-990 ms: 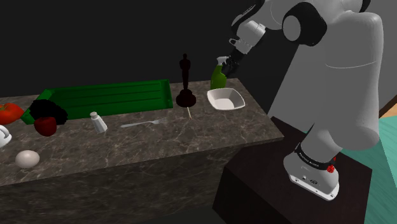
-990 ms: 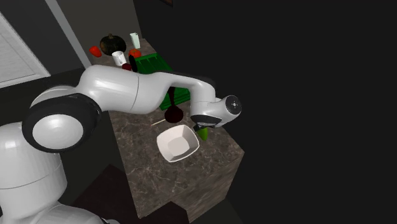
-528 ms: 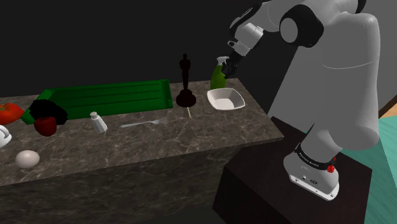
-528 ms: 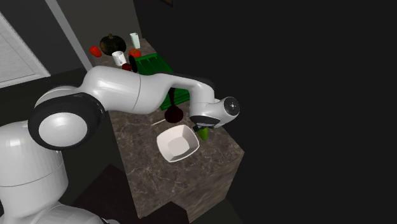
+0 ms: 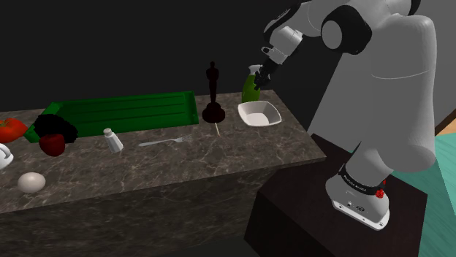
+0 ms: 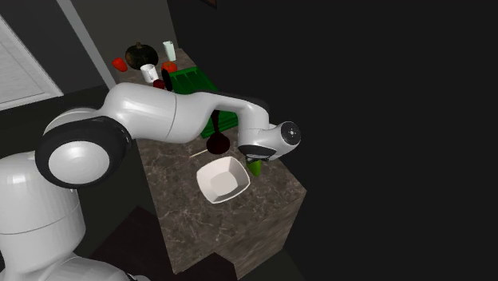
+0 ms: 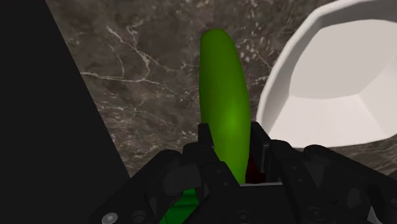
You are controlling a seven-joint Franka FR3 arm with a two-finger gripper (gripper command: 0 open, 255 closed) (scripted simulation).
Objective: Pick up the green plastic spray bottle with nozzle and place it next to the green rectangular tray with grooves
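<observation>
The green spray bottle (image 5: 251, 89) with a pale nozzle stands upright at the far right corner of the dark marble counter (image 5: 219, 157), just behind a white bowl (image 5: 259, 114). My gripper (image 5: 263, 77) reaches it from the shoulder view's right. In the wrist view the bottle's green body (image 7: 224, 108) runs between the two black fingers (image 7: 205, 143), which clasp it on both sides; the gripper (image 7: 230, 139) is shut on it. The green grooved tray (image 5: 124, 111) lies along the counter's back edge, well to the left. In the second exterior view the bottle (image 6: 256, 167) peeks out under the hand.
A dark statuette (image 5: 213, 95) stands between tray and bottle. A fork (image 5: 166, 140), a small shaker (image 5: 112, 139), an egg (image 5: 31, 182) and red fruit (image 5: 52, 144) lie further left. The bowl (image 7: 331, 83) sits close beside the gripper. The counter ends just right of the bottle.
The hand edged in slightly on the bottle a second ago and has stayed put since. The fingers have closed on the bottle. The bottle has not moved.
</observation>
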